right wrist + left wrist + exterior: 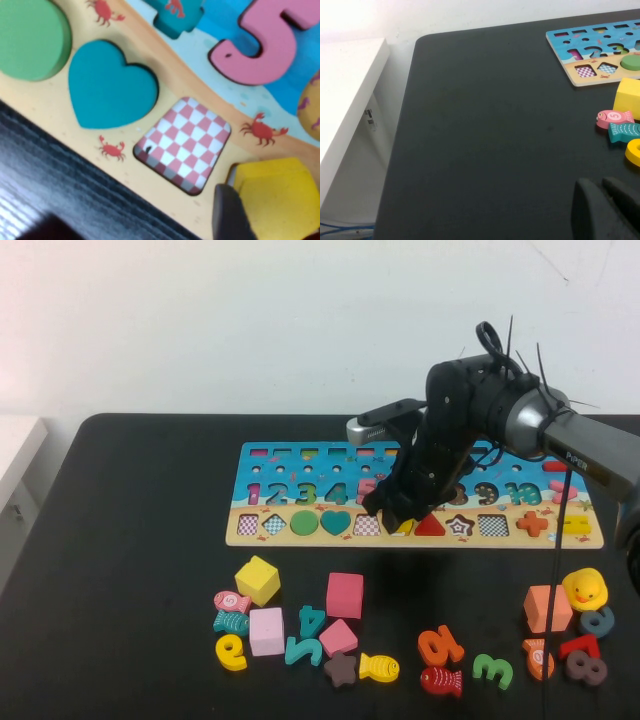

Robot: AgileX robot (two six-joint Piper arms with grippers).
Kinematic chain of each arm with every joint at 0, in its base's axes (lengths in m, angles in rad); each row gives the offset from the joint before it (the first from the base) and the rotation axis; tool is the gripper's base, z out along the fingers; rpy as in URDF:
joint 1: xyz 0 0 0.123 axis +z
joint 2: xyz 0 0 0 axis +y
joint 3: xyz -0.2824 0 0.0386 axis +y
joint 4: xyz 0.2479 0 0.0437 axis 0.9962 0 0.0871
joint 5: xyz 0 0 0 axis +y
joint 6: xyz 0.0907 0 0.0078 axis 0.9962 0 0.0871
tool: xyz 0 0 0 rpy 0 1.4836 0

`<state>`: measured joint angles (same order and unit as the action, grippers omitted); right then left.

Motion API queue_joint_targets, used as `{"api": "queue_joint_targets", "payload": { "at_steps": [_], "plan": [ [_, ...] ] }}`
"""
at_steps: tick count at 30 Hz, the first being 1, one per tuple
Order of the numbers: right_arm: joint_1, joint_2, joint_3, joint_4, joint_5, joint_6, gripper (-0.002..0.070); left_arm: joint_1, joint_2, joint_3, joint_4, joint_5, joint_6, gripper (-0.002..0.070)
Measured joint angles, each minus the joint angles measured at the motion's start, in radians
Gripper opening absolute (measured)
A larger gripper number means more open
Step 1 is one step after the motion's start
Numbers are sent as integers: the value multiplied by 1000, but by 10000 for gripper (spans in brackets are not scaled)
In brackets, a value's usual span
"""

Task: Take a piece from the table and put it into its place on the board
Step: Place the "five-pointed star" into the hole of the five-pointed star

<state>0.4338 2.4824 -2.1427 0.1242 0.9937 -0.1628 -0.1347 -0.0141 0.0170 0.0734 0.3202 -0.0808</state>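
My right gripper [398,520] hangs low over the board [300,483], at its sandy strip, fingers [231,215] clamped on the yellow piece [277,197], just right of the red-checked slot [182,143] beside the teal heart [109,84]. My left gripper [607,207] rests over the tabletop [485,145] at the near left; its fingers are closed and empty.

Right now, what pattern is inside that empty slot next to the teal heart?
A red-and-white checkerboard fills the empty slot beside the teal heart; the right wrist view shows it best.

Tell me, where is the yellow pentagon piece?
The yellow pentagon piece is under the right pincer, on the board's sandy strip, beside the empty checkered slot.
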Motion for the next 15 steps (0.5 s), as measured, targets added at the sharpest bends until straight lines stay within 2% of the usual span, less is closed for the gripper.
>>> {"api": "queue_joint_targets", "payload": {
  "at_steps": [15],
  "plan": [
    [0,0,-6,-14,32,45,368,0,0,0,0,0,0,-1]
  ]
}}
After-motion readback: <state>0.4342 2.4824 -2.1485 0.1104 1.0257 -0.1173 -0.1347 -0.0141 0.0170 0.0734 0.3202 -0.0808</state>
